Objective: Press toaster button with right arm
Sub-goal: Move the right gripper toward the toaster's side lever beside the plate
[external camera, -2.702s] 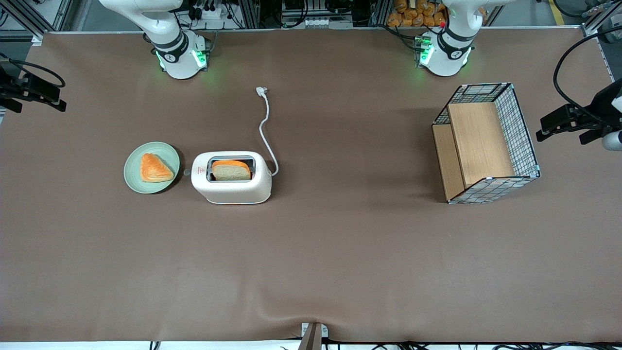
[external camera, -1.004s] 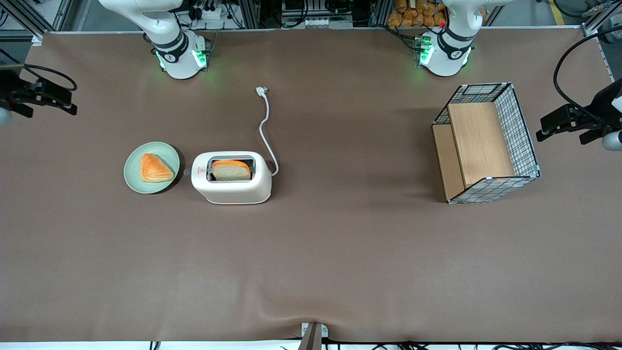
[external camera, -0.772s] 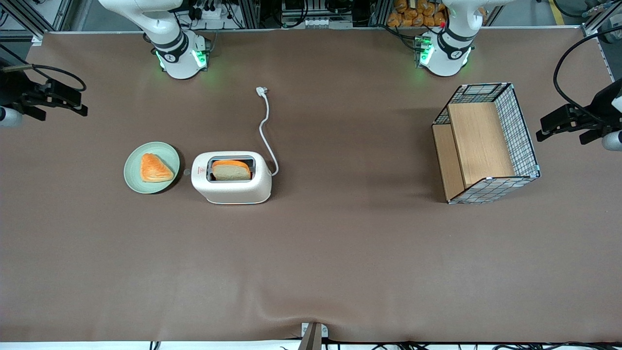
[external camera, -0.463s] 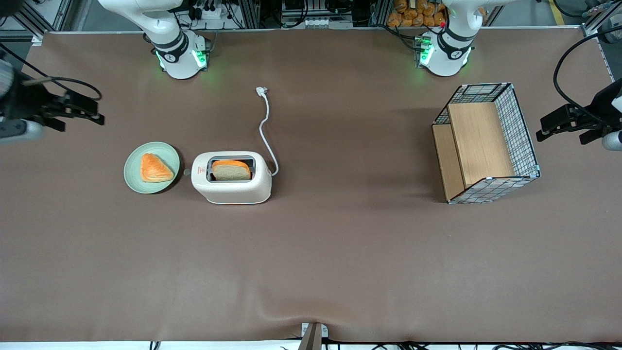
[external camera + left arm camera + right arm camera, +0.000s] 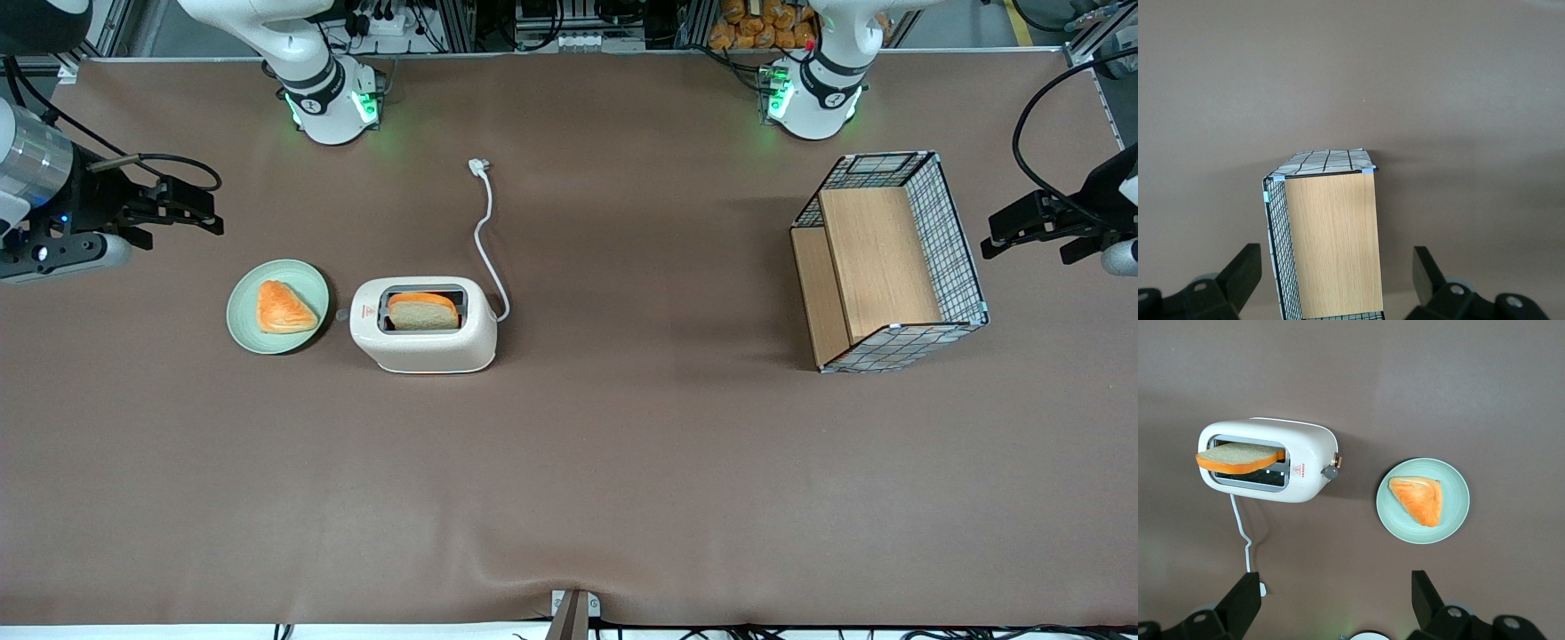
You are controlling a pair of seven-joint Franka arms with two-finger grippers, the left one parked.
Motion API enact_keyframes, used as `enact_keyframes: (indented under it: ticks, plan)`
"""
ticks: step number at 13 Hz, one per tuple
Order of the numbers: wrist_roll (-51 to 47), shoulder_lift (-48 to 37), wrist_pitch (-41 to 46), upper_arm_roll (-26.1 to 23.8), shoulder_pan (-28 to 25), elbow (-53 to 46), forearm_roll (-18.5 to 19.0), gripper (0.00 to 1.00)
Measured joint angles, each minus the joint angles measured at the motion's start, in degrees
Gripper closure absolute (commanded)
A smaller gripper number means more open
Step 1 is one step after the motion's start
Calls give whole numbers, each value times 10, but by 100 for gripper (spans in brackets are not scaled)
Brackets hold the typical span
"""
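Brown table (image 5: 622,462), wide and flat, carries everything.

Right arm (image 5: 36,169) reaches in from the working arm's end of the table, silver wrist ring showing, held high over the mat. Its gripper (image 5: 206,212) points almost straight down at the table, farther from the front camera than the plate, with nothing in it. In the right wrist view both fingers (image 5: 1245,600) stand wide apart, bare mat between them (jaws plainly spread).

Wire basket (image 5: 889,262) with wooden panels sits toward the parked arm's end, well apart from the rest.

Toaster (image 5: 423,324) stands upright near mid-table, long side facing the front camera, slice of bread (image 5: 423,312) in its single slot, top of the slice above the rim. Red triangle sticker (image 5: 364,312) sits on top at the end toward the plate. White cord (image 5: 484,240) runs from the toaster's other end away from the front camera, ending in a plug (image 5: 478,165) flat on the mat.

Green plate (image 5: 244,322) lies just beside the toaster's sticker end, not touching, holding a triangular orange pastry (image 5: 284,307).

Button (image 5: 1329,472), a small grey knob, sticks out of that short end into the narrow gap between toaster and plate.

Open mat on all sides of toaster and plate; widest stretch lies nearer the front camera. Gripper well apart from the button.
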State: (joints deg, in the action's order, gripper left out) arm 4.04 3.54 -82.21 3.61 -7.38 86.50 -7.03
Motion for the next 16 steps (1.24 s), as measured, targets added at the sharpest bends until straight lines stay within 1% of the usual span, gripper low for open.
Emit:
enact_keyframes:
  ticks: [1,2,3,4,5,7,8,10,11,12,15,16]
  plan:
    - [0,3,0,0,0,0,0,6]
    - [0,7,0,0,0,1,0,18]
    - [0,12,2,-1,-2,4,-1,34]
    - [0,18,3,-1,-7,10,-1,44]
    - [-1,22,3,-1,-12,16,-1,51]
    - [-1,28,-3,-1,-18,28,-1,54]
    - [-1,28,-12,-2,-20,36,-1,57]
    - [-1,29,-32,-2,-24,55,-1,71]
    - [-1,29,-40,-2,-26,64,-1,82]
    - [-1,29,-46,-2,-28,72,-1,89]
    - [-1,29,-54,-2,-29,90,-1,98]
    - [-1,29,-59,-1,-29,96,0,100]
